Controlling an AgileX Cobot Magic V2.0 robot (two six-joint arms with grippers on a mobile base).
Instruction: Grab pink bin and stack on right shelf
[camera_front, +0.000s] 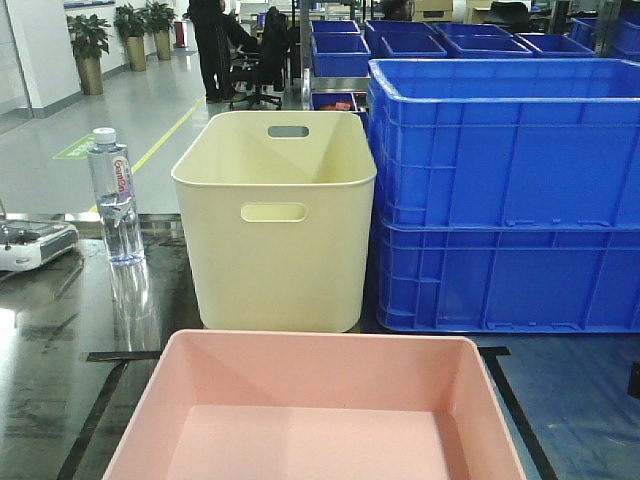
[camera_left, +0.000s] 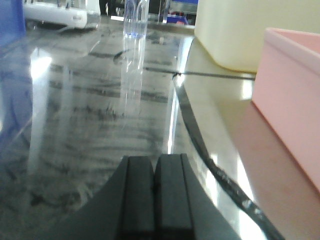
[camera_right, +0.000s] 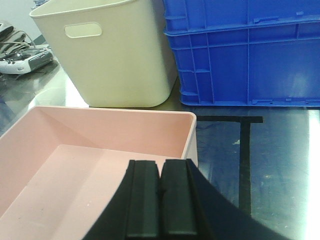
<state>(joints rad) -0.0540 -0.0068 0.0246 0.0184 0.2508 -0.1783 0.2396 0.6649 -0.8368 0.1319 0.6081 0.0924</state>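
Observation:
The pink bin (camera_front: 330, 440) sits empty at the near edge of the shiny dark shelf top (camera_front: 60, 330), inside a black tape outline. It also shows in the left wrist view (camera_left: 295, 95) at the right and in the right wrist view (camera_right: 75, 165) at the lower left. My left gripper (camera_left: 155, 162) is shut and empty, low over the shelf top to the left of the bin. My right gripper (camera_right: 161, 165) is shut and empty, outside the bin near its right wall. Neither gripper shows in the front view.
A tall cream bin (camera_front: 275, 220) with handle cut-outs stands just behind the pink bin. Two stacked blue crates (camera_front: 505, 195) stand to its right. A water bottle (camera_front: 113, 195) and a white controller (camera_front: 30, 243) are at the left. Black tape lines (camera_right: 245, 150) mark the shelf.

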